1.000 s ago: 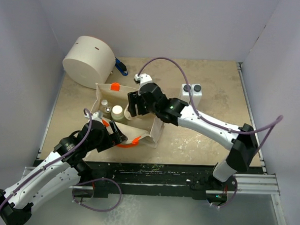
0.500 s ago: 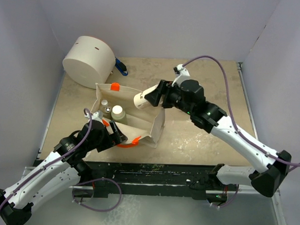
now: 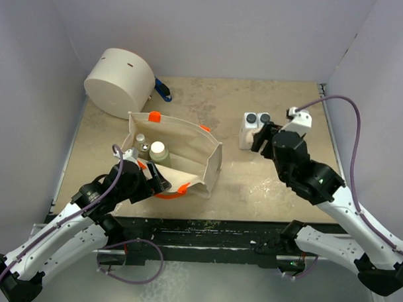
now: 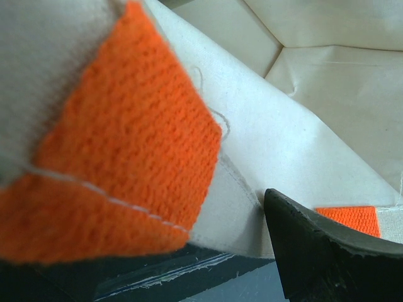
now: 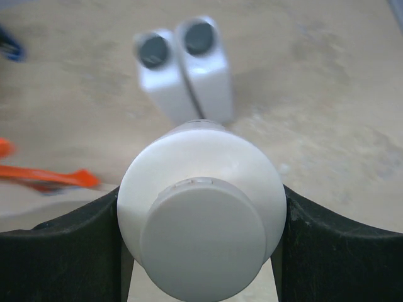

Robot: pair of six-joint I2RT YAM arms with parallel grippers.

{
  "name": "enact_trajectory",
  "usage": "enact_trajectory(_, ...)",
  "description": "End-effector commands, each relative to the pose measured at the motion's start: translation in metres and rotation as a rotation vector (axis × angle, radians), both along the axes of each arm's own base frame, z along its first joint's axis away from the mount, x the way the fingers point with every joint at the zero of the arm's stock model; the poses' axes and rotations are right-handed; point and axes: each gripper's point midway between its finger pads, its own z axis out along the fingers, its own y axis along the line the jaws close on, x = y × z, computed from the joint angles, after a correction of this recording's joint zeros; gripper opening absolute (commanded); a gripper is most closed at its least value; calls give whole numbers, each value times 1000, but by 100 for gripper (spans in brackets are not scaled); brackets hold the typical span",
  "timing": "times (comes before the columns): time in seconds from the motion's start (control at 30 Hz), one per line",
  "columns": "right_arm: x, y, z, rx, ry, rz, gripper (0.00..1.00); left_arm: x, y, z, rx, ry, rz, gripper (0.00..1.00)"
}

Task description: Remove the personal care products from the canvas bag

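The desk (image 3: 266, 186) is a beige, scuffed slab; at its far left corner lies a big cream cylinder (image 3: 118, 82) with a blue handle (image 3: 164, 91) poking out behind it; just in front of it stands the bag (image 3: 188, 147), boxy cream cloth with orange straps (image 3: 154, 115), its mouth open upward. The left tool (image 3: 157, 179) sits at the bag's near rim, right against the cloth; the left wrist view shows only one dark finger (image 4: 327, 251) beside canvas and orange strap, so I cannot tell how far it is open or whether it grips. The right tool (image 5: 201, 251) is well to the right of the bag, its fingers closed against both sides of a round bottle (image 5: 201, 207), held just short of two square bottles (image 3: 255, 124) with dark caps, which stand upright and touching on the desk. In the bag's far left corner stand three small bottles (image 3: 158, 150), close together.
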Motion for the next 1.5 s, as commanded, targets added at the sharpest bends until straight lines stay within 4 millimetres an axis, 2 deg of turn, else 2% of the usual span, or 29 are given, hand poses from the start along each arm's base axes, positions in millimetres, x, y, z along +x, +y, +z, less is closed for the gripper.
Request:
enact_trajectory(0.0, -12, -60, -61, -184, 48, -272, 0, 2, -4, 9, 9, -14, -29, 99)
enact_trajectory(0.1, -12, -64, -73, -174, 33, -310, 0, 3, -6, 10, 7, -10, -33, 99)
enact_trajectory(0.27, 0, -72, -73, -169, 9, -372, 0, 3, -5, 13, 8, -9, -28, 99)
enact_trajectory(0.4, 25, -80, -75, -162, -3, -393, 0, 4, -4, 15, -2, -20, -21, 99)
enact_trajectory(0.53, 58, -87, -78, -134, -11, -342, 0, 3, -5, 17, 2, -20, -29, 99)
enact_trajectory(0.67, 87, -101, -83, -107, -12, -312, 0, 3, -4, 18, 4, -26, -30, 99)
enact_trajectory(0.83, 121, -112, -98, -49, 20, -265, 0, 2, -3, 19, 2, -35, -32, 99)
enact_trajectory(1.0, 156, -119, -122, -88, 126, -242, 0, 2, -4, 17, -2, -34, -40, 99)
enact_trajectory(1.23, 170, -127, -139, -138, 166, -254, 0, 2, -4, 18, -1, -37, -40, 99)
enact_trajectory(1.4, 177, -112, -149, -113, 165, -165, 0, 3, -6, 16, -6, -31, -43, 99)
enact_trajectory(1.47, 175, -113, -152, -113, 169, -174, 6, 3, -7, 15, -4, -28, -42, 99)
